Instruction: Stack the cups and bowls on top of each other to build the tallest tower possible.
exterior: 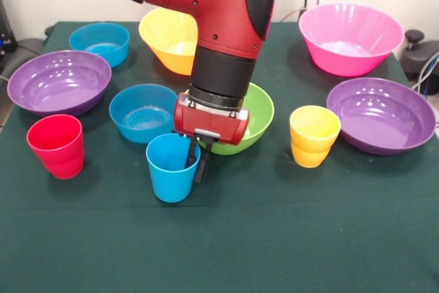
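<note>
The blue cup (170,173) stands upright on the green cloth near the middle front. My gripper (196,161) comes down from above at the cup's right rim, one finger inside and one outside, closed on the wall. The red cup (56,145) stands at the front left and the yellow cup (314,135) at the right. A small blue bowl (143,112) sits just behind the blue cup, and the lime green bowl (259,116) is partly hidden behind my gripper. No stack stands anywhere.
Another small blue bowl (100,42) sits at the back left and the orange bowl (168,38) behind my arm. The pink bowl (350,38) is at the back right. Purple bowls lie at the left (58,81) and right (381,114).
</note>
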Robot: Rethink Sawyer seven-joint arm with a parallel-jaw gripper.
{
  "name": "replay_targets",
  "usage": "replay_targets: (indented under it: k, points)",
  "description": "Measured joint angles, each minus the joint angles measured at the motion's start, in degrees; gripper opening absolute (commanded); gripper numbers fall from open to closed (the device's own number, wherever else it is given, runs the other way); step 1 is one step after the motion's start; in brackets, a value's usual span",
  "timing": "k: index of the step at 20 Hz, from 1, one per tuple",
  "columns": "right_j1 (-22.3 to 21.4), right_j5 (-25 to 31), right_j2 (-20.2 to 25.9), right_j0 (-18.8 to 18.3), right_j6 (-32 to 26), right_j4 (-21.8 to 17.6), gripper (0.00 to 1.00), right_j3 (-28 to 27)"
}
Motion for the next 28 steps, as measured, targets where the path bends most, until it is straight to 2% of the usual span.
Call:
replay_targets:
  k: [28]
  points:
    - [0.8, 0.6, 0.9, -0.1, 0.0, 1.4, 0.00, -1.9]
